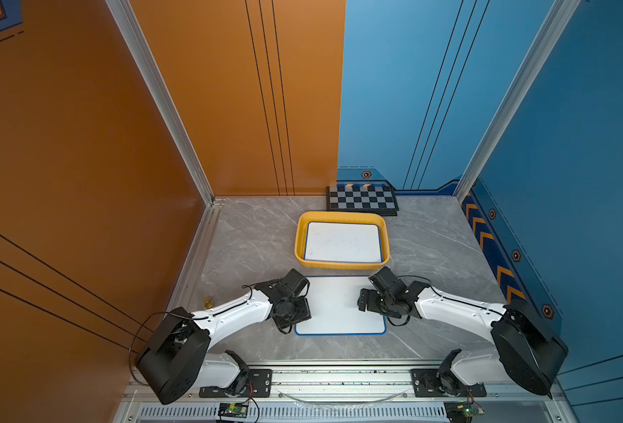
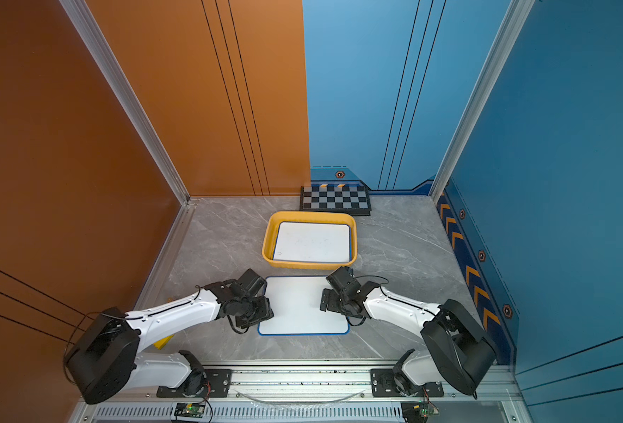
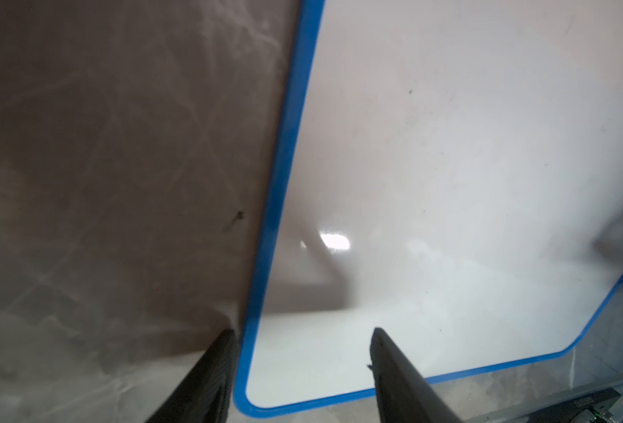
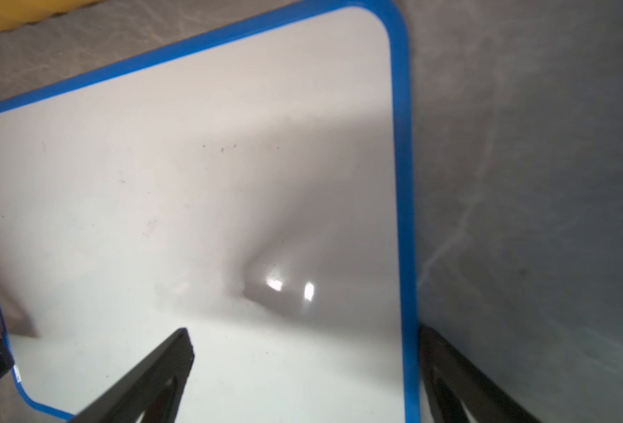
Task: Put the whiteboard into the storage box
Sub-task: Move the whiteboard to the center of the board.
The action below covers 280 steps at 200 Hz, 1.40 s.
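Whiteboard [image 1: 339, 305] flat on worktop [image 1: 258, 234].
We judge it stiff, slick; pinch its side edges, where left fingers [image 3: 207, 373] and right fingers [image 4: 163, 355] stand spread.

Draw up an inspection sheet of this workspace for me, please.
Surface: grey marbled table, no spills seen.
Job's things: storage box holds one stored whiteboard, flat; loose whiteboard lies on the table before the box, apart from it.
Clutter: checkerboard at the back wall; small brass-coloured object near the table's left edge.
Grippers: left gripper open, astride the loose whiteboard's left edge; right gripper open, astride its right edge.
Cables: black cable loops off the left arm.
Surroundings: orange wall, blue wall, aluminium rail in front.
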Each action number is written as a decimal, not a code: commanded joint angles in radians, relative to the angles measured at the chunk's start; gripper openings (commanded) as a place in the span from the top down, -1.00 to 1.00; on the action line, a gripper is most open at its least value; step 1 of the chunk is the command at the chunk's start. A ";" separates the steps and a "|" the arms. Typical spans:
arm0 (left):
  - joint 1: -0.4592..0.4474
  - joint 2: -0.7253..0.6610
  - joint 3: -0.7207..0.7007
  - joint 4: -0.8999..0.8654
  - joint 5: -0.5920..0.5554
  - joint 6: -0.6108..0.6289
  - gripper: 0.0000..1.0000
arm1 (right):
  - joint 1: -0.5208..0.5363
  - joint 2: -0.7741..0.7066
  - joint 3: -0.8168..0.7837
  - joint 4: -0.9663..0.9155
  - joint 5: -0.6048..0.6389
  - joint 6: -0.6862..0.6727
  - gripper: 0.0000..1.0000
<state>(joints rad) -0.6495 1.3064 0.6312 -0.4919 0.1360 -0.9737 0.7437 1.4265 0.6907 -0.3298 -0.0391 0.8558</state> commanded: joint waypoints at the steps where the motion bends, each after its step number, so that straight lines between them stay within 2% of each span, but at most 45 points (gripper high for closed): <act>1: 0.035 -0.051 -0.035 -0.029 0.027 0.024 -0.22 | 0.032 0.067 -0.021 -0.027 -0.046 0.047 -0.93; 35: 0.060 -0.062 -0.006 -0.153 -0.049 0.083 -0.25 | 0.036 0.036 -0.044 -0.030 -0.044 0.054 -0.93; 63: 0.069 -0.025 0.008 -0.161 -0.054 0.110 -0.29 | 0.037 -0.001 -0.078 -0.037 -0.044 0.058 -0.94; 108: -0.004 0.101 0.077 -0.158 -0.046 0.118 -0.33 | 0.044 -0.035 -0.117 -0.038 -0.046 0.069 -0.94; 122: -0.029 0.136 0.089 -0.136 0.000 0.125 -0.34 | 0.051 -0.042 -0.126 -0.036 -0.045 0.072 -0.95; 154: -0.026 0.157 0.040 -0.007 0.209 0.147 -0.37 | 0.063 -0.049 -0.163 -0.007 -0.058 0.084 -0.95; 180: 0.021 0.102 -0.004 0.040 0.286 0.172 -0.38 | 0.067 -0.050 -0.215 0.052 -0.081 0.107 -0.95; 209: 0.097 0.038 -0.111 0.215 0.417 0.134 -0.39 | 0.080 -0.050 -0.265 0.120 -0.114 0.136 -0.95; 253: 0.117 0.070 -0.161 0.335 0.510 0.133 -0.39 | 0.098 -0.028 -0.275 0.190 -0.157 0.143 -0.95; 280: 0.139 0.031 -0.176 0.351 0.510 0.130 -0.38 | 0.116 -0.018 -0.285 0.218 -0.168 0.167 -0.95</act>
<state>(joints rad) -0.4973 1.2938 0.5259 -0.3275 0.4816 -0.8314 0.7986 1.3121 0.4927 -0.0772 0.1162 0.9207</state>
